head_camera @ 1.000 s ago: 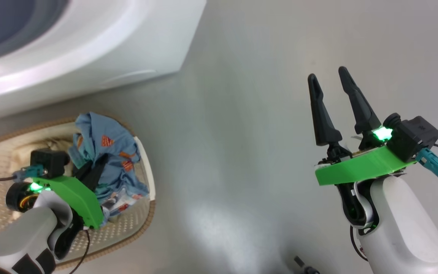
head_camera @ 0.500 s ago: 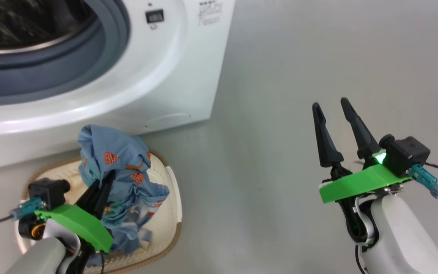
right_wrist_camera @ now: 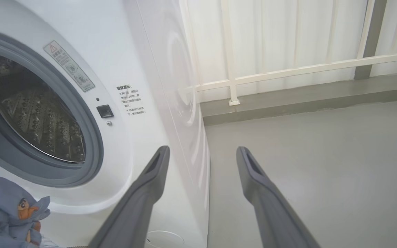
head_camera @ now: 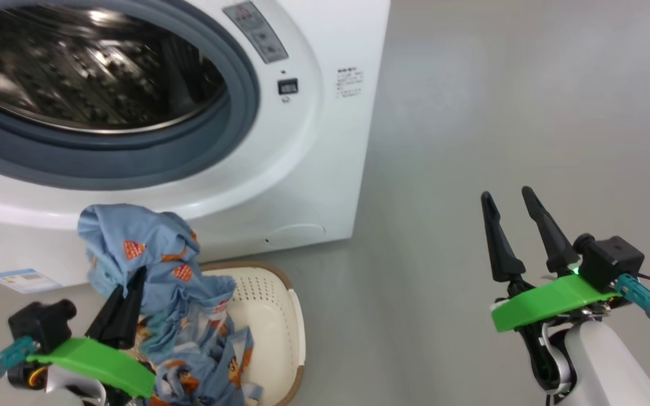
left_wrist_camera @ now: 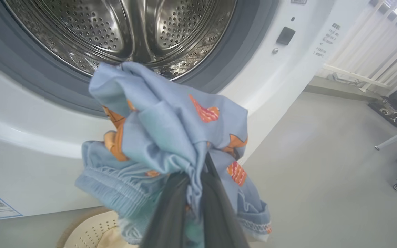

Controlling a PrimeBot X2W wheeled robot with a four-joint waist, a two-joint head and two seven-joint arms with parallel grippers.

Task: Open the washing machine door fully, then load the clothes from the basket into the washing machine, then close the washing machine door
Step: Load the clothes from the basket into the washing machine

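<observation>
Blue clothes (head_camera: 153, 251) printed with orange figures hang bunched between left fingers (head_camera: 123, 313).

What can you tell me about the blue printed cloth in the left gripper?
It is light blue cloth, soft and thin-looking, printed with orange-and-red figures, with a gathered hem. It is bunched and wrinkled. The left gripper, shut, pinches a fold; the rest hangs down over the basket. It is in front of the washing machine, outside its open drum mouth, not inside.
</observation>
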